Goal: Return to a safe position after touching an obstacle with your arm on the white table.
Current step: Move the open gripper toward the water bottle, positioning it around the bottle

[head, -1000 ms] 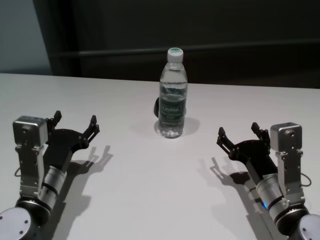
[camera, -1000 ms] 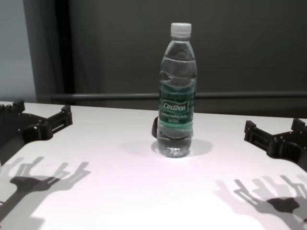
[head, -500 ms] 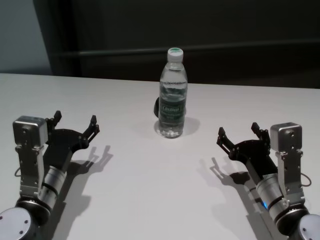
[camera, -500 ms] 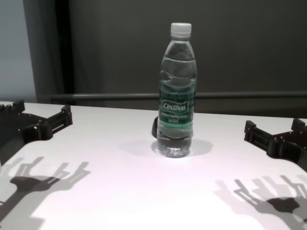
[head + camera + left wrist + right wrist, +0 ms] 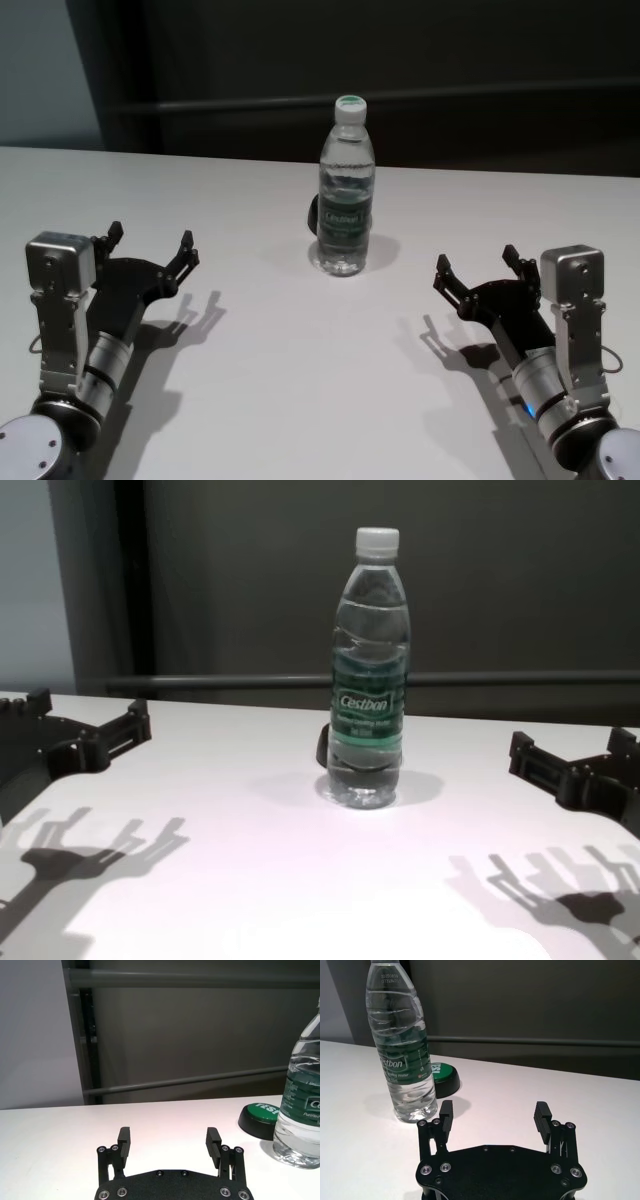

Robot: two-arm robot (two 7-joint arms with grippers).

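Bottle (image 5: 346, 190) upright at 12 o'clock on bench (image 5: 300, 380), green puck (image 5: 442, 1079) just behind it. Left tool (image 5: 150, 248) at 9, right tool (image 5: 478, 267) at 3, both wide open, empty, well apart from bottle. Your risk: inward sweep tips bottle.

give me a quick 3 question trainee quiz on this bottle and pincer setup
1. True or false: the water bottle lies on its side on the white table.
2. Multiple choice: the left pincer is A) shut on the bottle, B) open and apart from it, C) out of view.
3. Short answer: what sits on the table just behind the bottle?

Key
1. False; it stands upright, cap on.
2. B; the right pincer is likewise open and apart from the bottle, which stands between the two, farther from the robot.
3. A low round button, green on top with a black base.
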